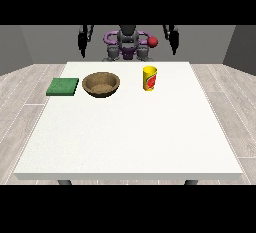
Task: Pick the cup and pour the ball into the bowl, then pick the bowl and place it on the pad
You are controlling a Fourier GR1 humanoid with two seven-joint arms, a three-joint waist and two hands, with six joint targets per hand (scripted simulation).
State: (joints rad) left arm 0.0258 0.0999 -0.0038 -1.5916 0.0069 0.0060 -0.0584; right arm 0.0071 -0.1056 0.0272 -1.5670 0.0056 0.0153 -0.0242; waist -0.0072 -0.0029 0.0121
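Front view: yellow upright cup standing nearer my view's-right hand, which is hanging behind the table; fingers indiscernible.

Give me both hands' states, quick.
Hand at the view's left: holds nothing; fingers cannot be told.
Hand at the view's right: same.

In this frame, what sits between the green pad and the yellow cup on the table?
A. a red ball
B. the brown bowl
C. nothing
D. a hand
B: the brown bowl sits on the table with the green pad at its left in the view and the yellow cup at its right.
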